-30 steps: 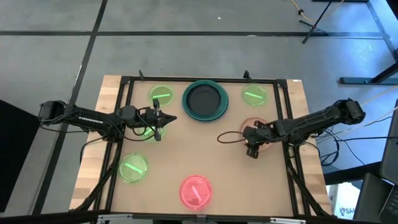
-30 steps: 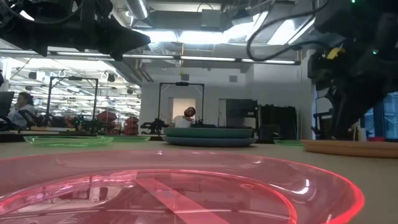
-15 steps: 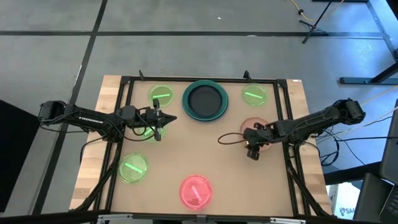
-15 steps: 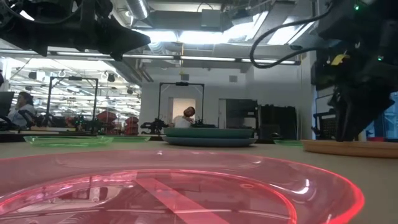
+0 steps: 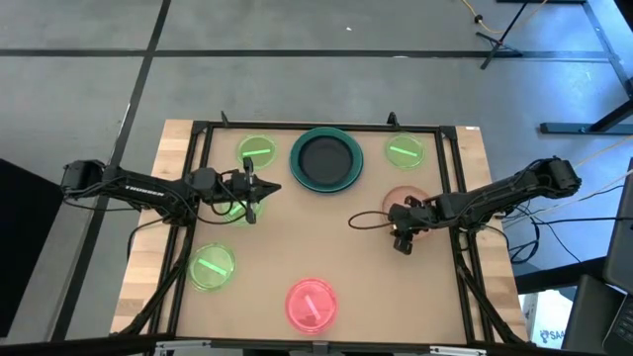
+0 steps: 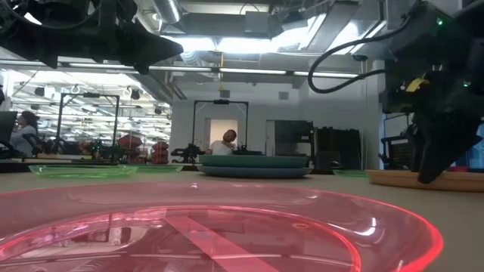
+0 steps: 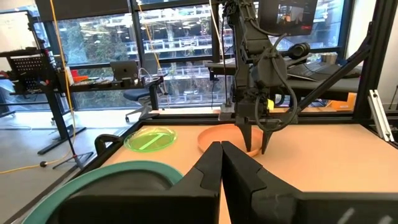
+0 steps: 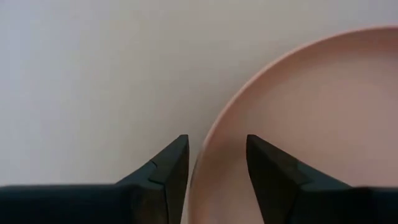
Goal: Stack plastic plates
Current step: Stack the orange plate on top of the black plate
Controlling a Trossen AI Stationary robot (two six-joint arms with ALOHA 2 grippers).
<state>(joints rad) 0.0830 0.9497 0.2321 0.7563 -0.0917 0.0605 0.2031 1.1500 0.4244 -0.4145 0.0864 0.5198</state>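
Observation:
A peach plate lies flat at the table's right. My right gripper points down at its near-left rim and is open, with one finger inside the plate and one outside; no touch shows. In the low view the right gripper hangs just above the peach plate. My left gripper is shut and waits level above a green plate. A black plate sits in the large teal plate at the far middle. The pink plate lies at the near edge.
Three more neon-green plates lie flat: far left, far right and near left. A black frame rings the table. Bare tabletop lies in the middle between the two arms. People and desks show in the room beyond.
My right gripper has come down toward the peach plate's rim; in the low view its fingers now reach almost to the plate. The plates and the left arm have kept still.

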